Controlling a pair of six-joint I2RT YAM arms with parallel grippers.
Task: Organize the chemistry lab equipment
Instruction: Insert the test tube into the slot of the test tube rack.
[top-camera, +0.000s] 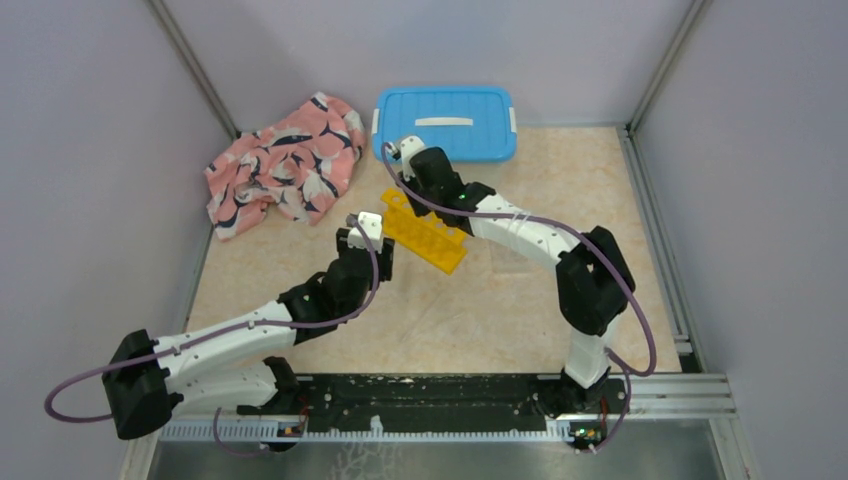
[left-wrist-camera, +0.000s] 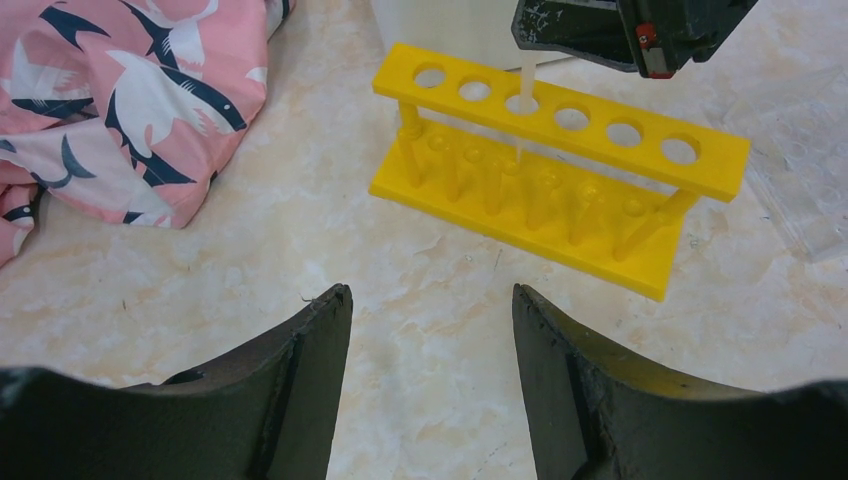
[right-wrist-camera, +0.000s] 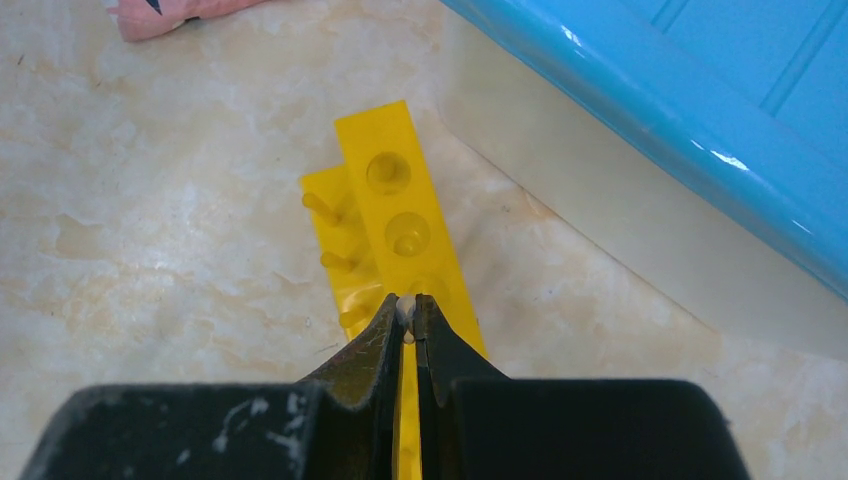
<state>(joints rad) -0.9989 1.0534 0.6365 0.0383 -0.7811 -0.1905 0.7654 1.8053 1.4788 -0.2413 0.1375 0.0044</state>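
A thin clear tube (left-wrist-camera: 524, 85) stands in the third hole from the left end of the yellow rack (left-wrist-camera: 530, 225), as the left wrist camera sees it. It is pinched near its top by the right gripper (right-wrist-camera: 408, 300), whose fingers are closed to a narrow slit around it. The tube's cap is hidden by the fingers. The rack stands upright on the table (top-camera: 500, 310), between the two arms and just in front of the white bin (right-wrist-camera: 600, 200).

The left gripper (left-wrist-camera: 430, 320) is held well above the table, near the rack's long side. Its fingers are spread wide, with only bare tabletop between them. From that side the right gripper's black body blocks the view above the rack's middle holes. The bin with its blue lid (top-camera: 445, 122) closes off the far side. A pink shark-print cloth (top-camera: 285, 165) lies crumpled to the left, apart from the rack. A clear plastic piece (left-wrist-camera: 800, 170) lies flat just beside the rack's right end.

The rack is glossy yellow plastic: a top bar with six round holes, carried on end posts over a flat base studded with short pegs. The table is a beige, marbled surface, the lid smooth and ribbed, the cloth soft and folded.
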